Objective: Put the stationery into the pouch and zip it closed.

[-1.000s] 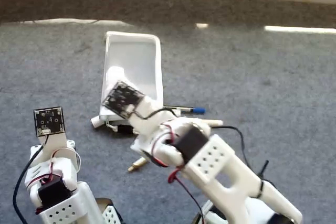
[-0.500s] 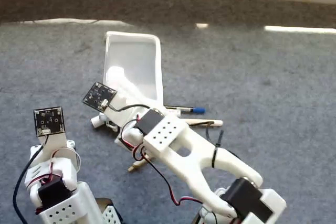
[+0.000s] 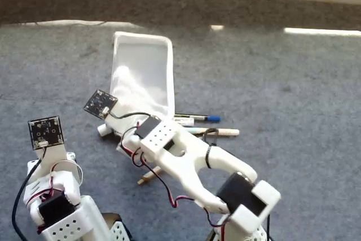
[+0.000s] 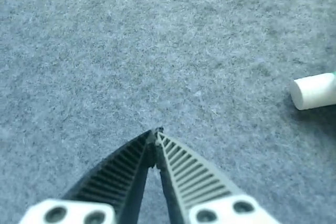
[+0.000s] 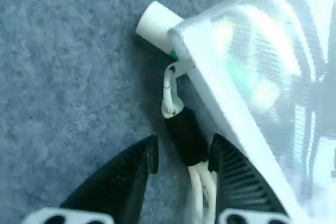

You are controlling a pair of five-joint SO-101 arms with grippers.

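The pouch, white and see-through mesh, is lying on the grey carpet left of centre in the upper half of the high view, with its long side running away from the arms. The right arm is stretching from the lower right of that frame diagonally up to the pouch's near left corner. It is covering the pouch's near edge and parts of the stationery beside it.

In the right wrist view the right gripper is sitting low over the carpet with its fingers moderately parted. They are straddling the black zipper pull without clamping it, and a gap is showing on one side. A small white cord loop is joining the pull to the pouch's corner. A white marker is poking out from under that corner.

In the high view a blue-capped pen is lying just right of the pouch's near end. A cream pen is lying just below it, partly crossed by the arm's cable. A tan stick is resting below centre, half hidden under the arm.

The left arm is standing at the lower left, well apart from the pouch. The left gripper is hanging over bare carpet, its ribbed fingers pressed together at the tips and gripping nothing, with the marker's end near it.
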